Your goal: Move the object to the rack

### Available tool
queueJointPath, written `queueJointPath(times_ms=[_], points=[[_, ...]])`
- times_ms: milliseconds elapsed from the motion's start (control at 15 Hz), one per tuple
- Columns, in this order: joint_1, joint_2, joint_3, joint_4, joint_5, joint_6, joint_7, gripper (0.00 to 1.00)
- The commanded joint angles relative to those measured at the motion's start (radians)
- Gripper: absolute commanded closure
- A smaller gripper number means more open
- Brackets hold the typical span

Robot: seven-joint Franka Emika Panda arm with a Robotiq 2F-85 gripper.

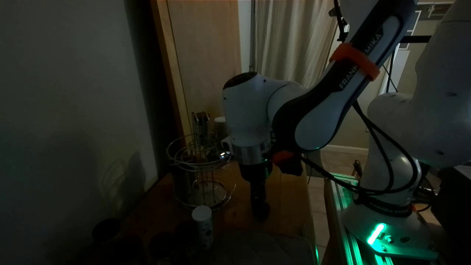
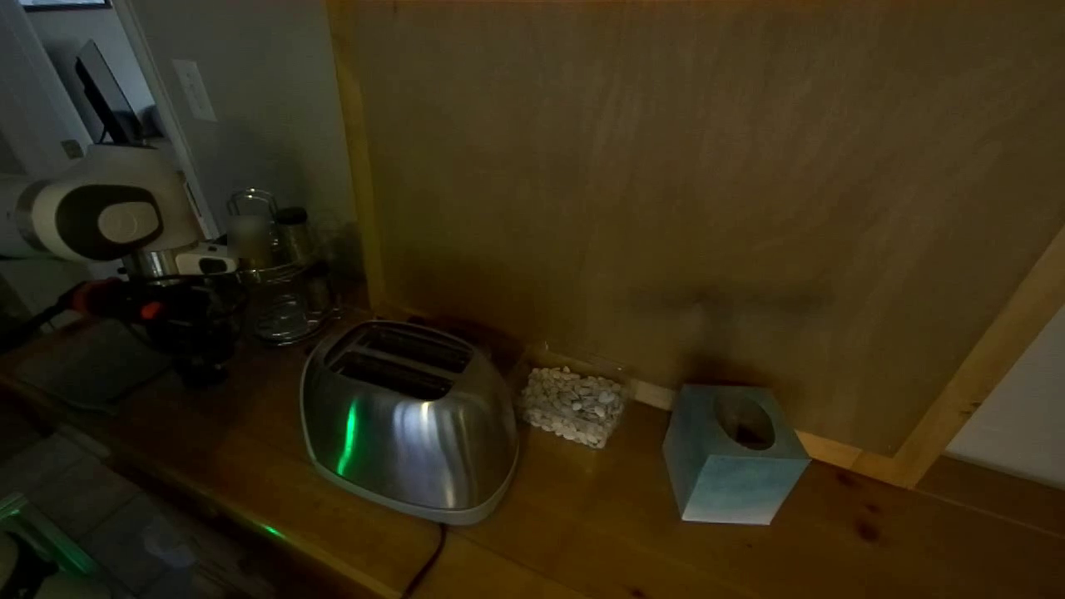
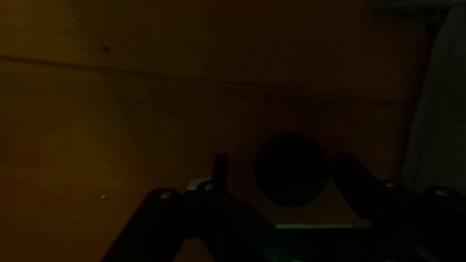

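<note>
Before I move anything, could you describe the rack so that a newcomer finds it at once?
In an exterior view, find the shiny toaster on the counter. Farther back, toward the picture's left, stands the rack. Two round tiers of thin, open wire set it apart from the solid toaster.

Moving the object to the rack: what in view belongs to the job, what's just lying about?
Part of the job:
dark round object, not yet on the rack
wire rack, the destination
hand, open

Just lying about:
toaster
blue box
white pebbles
white-topped cup
grey mat
</note>
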Motion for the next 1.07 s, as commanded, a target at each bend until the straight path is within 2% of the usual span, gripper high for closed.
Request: queueJointPath(times_ms=[0, 67, 333, 533, 1000], points=[[0.006, 0.026, -0.011, 0.007, -0.001, -0.015, 0.003, 0.44], [0.006, 0.026, -0.013, 0.008, 0.003, -0.019, 0.001, 0.45], [-0.001, 0.024, -0.018, 0.018, -0.01, -0.039, 0.001, 0.74], [-0.018, -0.011, -0.032, 0.03, -0.037, -0.08, -0.006, 0.76], [-0.053, -0.106, -0.076, 0.151, -0.101, -0.288, -0.043, 0.76]])
